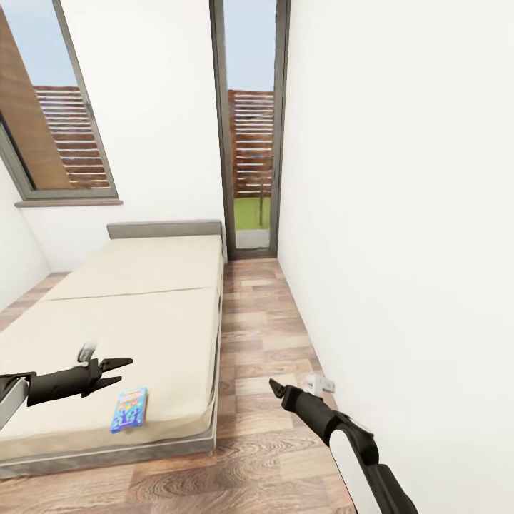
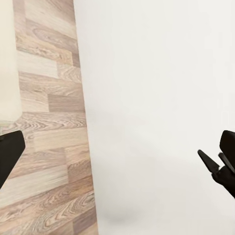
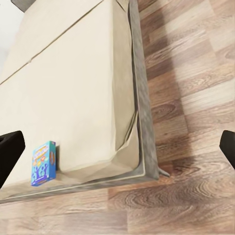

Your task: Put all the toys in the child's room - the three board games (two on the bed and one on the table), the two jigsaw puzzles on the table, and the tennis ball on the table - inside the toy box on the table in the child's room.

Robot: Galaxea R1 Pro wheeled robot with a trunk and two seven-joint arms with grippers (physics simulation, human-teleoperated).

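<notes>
Standing at the foot of the bed [image 1: 143, 314] in the child's room, w/ nothing carried by either arm. Progress, as far as visible: early or mid-task. One small blue board game [image 1: 129, 410] lies flat on the mattress near the bed's foot edge, not yet picked up. The 2nd bed game, the table, the toy box, puzzles and ball aren't in these views, so can't judge what's already in the box.

Left pincer [image 1: 120, 373]: arm reaches in level from the left over the mattress, fingers pointing sideways toward the bed's floor-side edge, spread wide and empty. Blue game sits just below and slightly past its tips, near but apart, no contact. Its wrist cam looks across at the wood-plank floor [image 2: 49, 147] and white wall [image 2: 156, 98], so the pincer isn't aimed down at the game yet.

Right pincer [image 1: 275, 386]: arm comes up from lower right over the floor beside the wall, tips pointing toward the bed. Head view shows one dark point only, but fingers sit at opposite edges of the wrist view, so I judge it spread wide, empty. From that wrist view the blue game [image 3: 44, 163] lies ahead, well apart, across the bed's grey frame [image 3: 144, 147].

Likely next: left pincer needs tilting down over the game.
</notes>
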